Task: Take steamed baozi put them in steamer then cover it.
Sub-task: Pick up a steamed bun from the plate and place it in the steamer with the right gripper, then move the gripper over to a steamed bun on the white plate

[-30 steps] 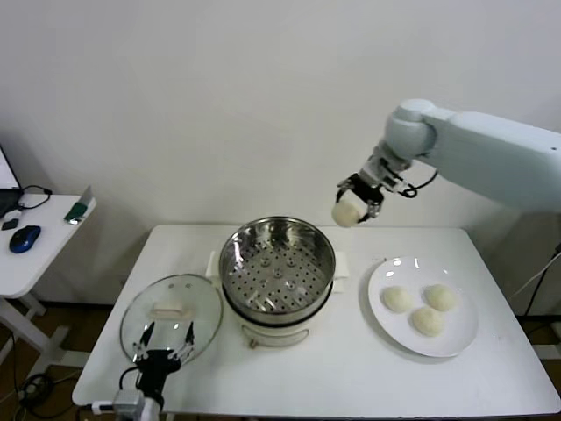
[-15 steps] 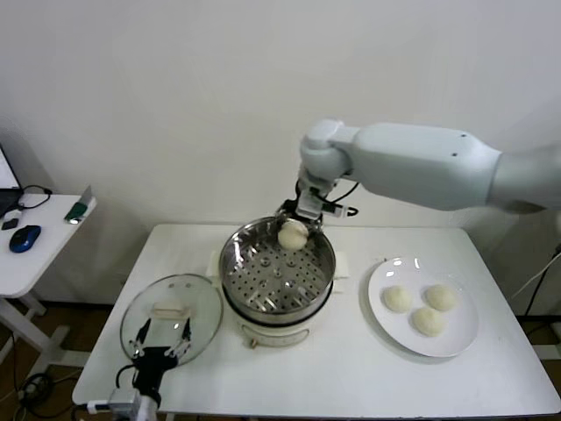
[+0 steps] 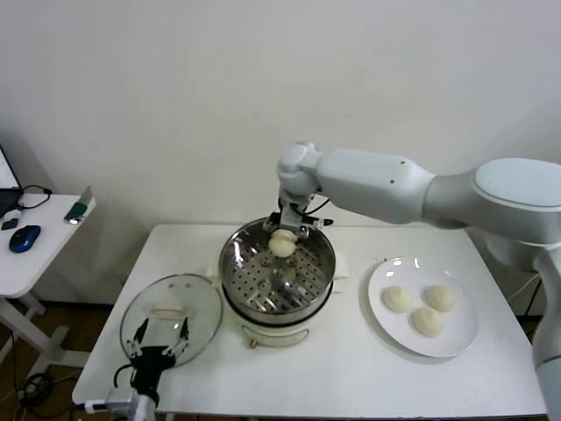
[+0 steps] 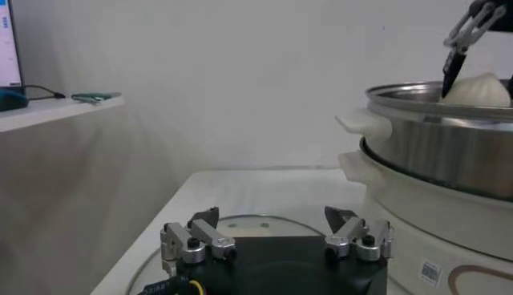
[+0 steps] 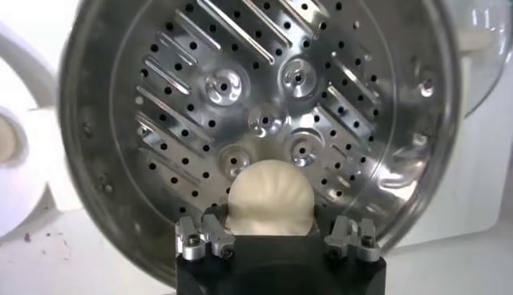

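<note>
At frame centre, our right gripper [image 3: 282,233] pinches a baozi [image 3: 281,245] above the steamer [image 3: 277,272]; lower left, our left gripper [image 3: 159,344] hangs spread over the cover [image 3: 171,317].

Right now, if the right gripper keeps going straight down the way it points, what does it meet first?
Most likely the perforated tray of the steamer. The right gripper points down into the pot, holding a baozi over the bare tray. How far above it is unclear.
</note>
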